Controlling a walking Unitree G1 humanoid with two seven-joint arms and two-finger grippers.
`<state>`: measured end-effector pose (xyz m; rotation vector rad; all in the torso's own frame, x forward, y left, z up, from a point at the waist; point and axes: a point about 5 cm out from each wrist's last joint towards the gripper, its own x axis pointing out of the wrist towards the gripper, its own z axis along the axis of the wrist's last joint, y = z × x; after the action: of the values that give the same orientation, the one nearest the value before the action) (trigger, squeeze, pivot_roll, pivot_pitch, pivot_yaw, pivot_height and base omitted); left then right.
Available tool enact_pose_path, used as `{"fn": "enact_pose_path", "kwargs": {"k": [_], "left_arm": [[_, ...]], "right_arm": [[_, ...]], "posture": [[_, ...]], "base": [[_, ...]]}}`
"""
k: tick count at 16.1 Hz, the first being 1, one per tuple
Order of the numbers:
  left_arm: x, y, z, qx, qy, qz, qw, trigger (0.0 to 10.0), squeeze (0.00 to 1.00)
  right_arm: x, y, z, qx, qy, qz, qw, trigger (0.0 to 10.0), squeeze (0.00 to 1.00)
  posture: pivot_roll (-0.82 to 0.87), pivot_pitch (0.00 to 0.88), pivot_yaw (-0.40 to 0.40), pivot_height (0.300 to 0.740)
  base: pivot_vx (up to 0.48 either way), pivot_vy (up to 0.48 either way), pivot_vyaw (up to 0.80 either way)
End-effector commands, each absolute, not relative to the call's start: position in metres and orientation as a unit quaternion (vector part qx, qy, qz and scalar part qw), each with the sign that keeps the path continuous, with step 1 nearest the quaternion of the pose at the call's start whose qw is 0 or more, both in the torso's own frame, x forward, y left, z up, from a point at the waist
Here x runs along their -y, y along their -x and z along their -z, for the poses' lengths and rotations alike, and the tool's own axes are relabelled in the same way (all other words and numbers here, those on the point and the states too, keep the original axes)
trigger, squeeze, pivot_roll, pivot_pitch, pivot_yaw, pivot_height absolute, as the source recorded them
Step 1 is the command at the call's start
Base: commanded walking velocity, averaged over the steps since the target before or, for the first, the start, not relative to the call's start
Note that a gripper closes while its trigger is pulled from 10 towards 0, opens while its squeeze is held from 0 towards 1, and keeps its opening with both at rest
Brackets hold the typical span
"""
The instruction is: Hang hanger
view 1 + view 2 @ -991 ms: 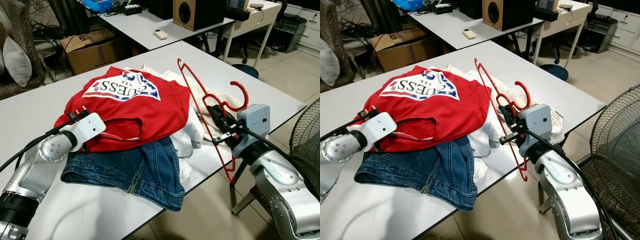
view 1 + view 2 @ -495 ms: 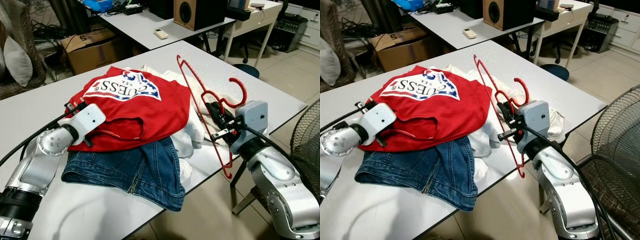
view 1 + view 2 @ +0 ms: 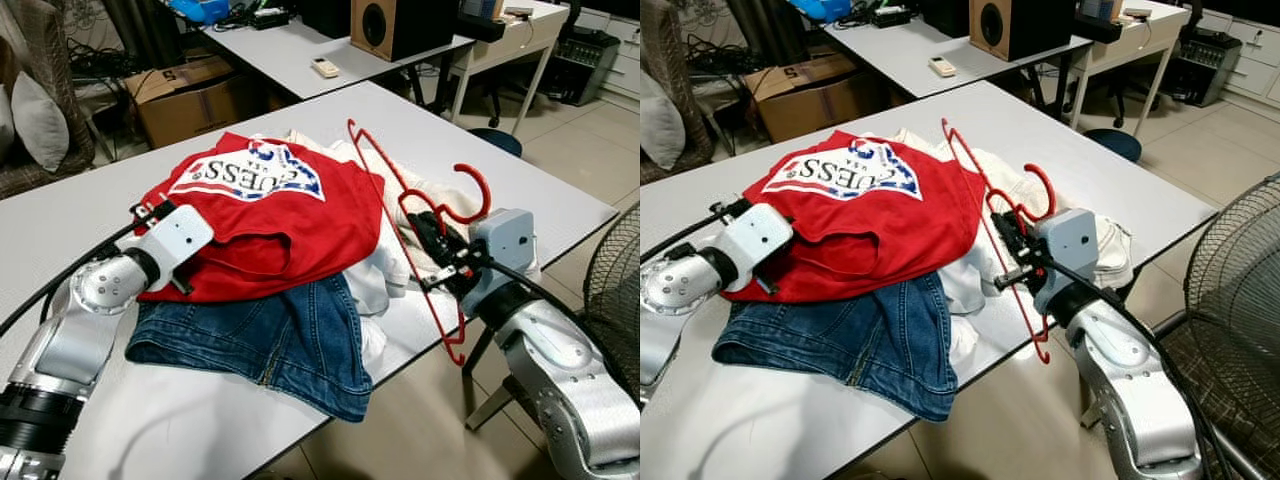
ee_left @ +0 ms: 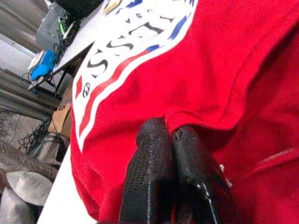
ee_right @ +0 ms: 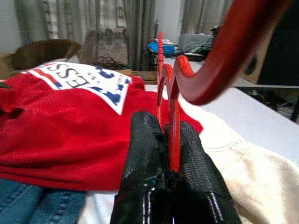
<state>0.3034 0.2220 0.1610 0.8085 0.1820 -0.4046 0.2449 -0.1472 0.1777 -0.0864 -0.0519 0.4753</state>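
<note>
So, head views first: right gripper pinches the red hanger w/ fingers pressed together on its frame near the neck, holding it tilted up at the table's right edge, hook end toward the robot's right, lower corner dangling past that edge. Left gripper sits on the left side of the red T-shirt, which lies atop a pile w/ jeans toward the near edge and white cloth beside the hanger.

Left wrist view: fingers pressed together, a fold of red T-shirt fabric looks nipped between them, printed logo beyond.

Right wrist view: both black fingers clamp a thin red bar of the hanger, its curved hook arching above; shirt and pale cloth behind.

Progress, as judgement: hanger is lifted and secured, shirt edge seemingly caught, but hanger isn't inside the garment yet and no rail or hook to hang it on is visible. Most of the job looks left — early stage.
</note>
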Motion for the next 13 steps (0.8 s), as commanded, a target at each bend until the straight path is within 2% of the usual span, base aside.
{"fn": "enact_pose_path", "kwargs": {"k": [1,5,8,13], "left_arm": [[-0.220,-0.308,-0.175,-0.070,-0.386,0.191,0.900,0.0,0.00],[-0.208,-0.319,-0.194,-0.038,-0.373,0.181,0.909,0.0,0.00],[-0.201,-0.331,-0.219,-0.002,-0.363,0.154,0.919,0.0,0.00],[-0.198,-0.334,-0.248,0.036,-0.386,0.156,0.909,0.0,0.00]], "right_arm": [[0.146,-0.240,-0.185,0.034,0.037,-0.260,0.964,10.0,0.00],[0.149,-0.214,-0.192,0.013,0.009,-0.374,0.927,10.0,0.00],[0.150,-0.201,-0.194,-0.009,0.008,-0.426,0.905,10.0,0.00],[0.147,-0.191,-0.192,-0.033,-0.026,-0.455,0.890,10.0,0.00]], "posture": [[-0.18,0.000,0.104,0.740],[-0.19,0.000,0.102,0.740],[-0.21,0.000,0.108,0.740],[-0.21,0.000,0.117,0.740]], "base": [[0.000,0.000,0.00],[0.000,0.000,0.00],[0.000,0.000,0.00],[0.000,0.000,0.00]]}}
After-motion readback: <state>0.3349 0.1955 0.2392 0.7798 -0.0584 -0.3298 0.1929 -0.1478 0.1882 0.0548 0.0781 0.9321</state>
